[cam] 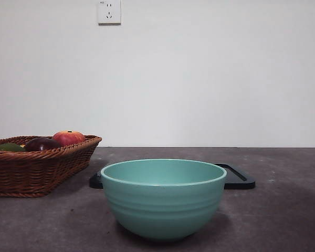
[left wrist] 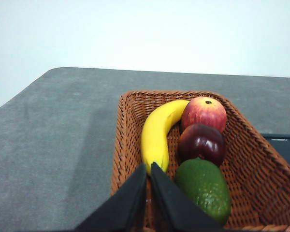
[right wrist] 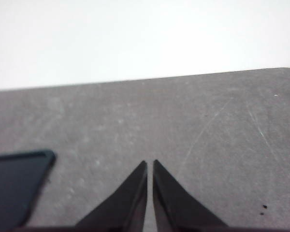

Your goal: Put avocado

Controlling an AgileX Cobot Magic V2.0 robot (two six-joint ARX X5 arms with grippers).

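Left hand closed, empty, hovering over basket near end, tips above banana. Avocado just beside tips, in basket, touching plum; apple beyond. Judgement: open wide, shift sideways over avocado, descend, pinch across narrow width. Avocado long axis runs along basket length, in line with fruit row; narrower end seems toward plum. Right hand closed, moving over bare bench. Bowl likely target.
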